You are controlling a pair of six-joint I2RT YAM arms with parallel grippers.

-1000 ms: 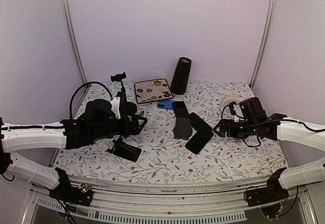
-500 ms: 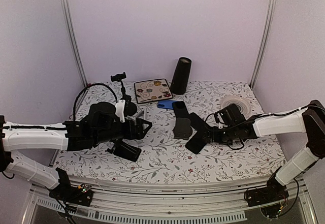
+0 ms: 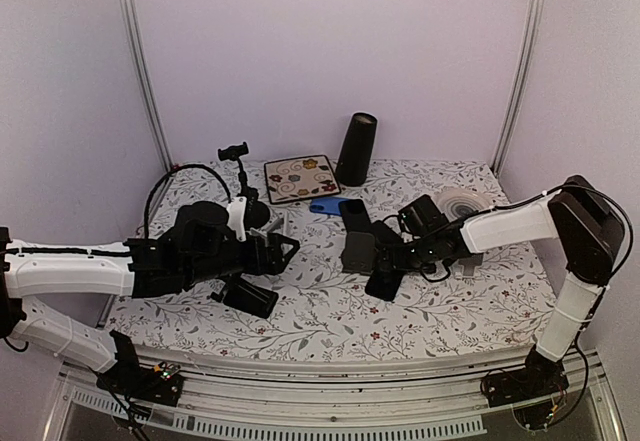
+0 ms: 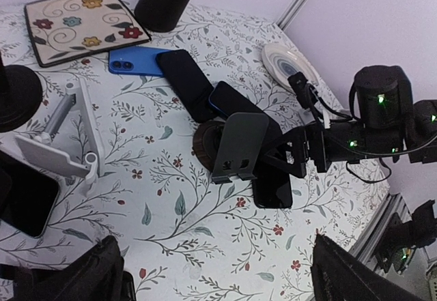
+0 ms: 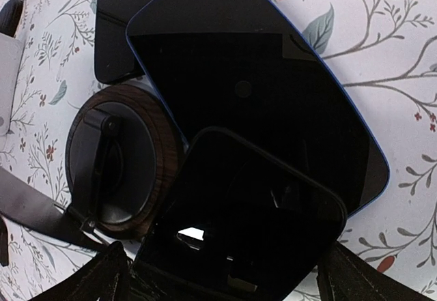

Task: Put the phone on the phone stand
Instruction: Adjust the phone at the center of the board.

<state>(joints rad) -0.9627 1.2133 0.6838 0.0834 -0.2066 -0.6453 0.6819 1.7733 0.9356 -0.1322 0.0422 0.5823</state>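
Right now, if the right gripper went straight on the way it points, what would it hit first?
Most likely the black phone lying just ahead of the open right gripper, with the stand's wooden base beside it; depth is unclear.

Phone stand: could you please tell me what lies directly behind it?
A blue-rimmed phone lies flat behind the phone stand, partly over a black phone. The stand's plate covers its near end, so contact with the base cannot be seen.

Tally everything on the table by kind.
Phones: 4 (blue phone, black phone, blue-edged phone, frontmost phone)
Phone stands: 3 (wooden-based stand, white stand, gooseneck holder)
Black cylindrical speaker: 1
Floral tile: 1
White plate: 1
Unidentified black item: 1
Total: 11
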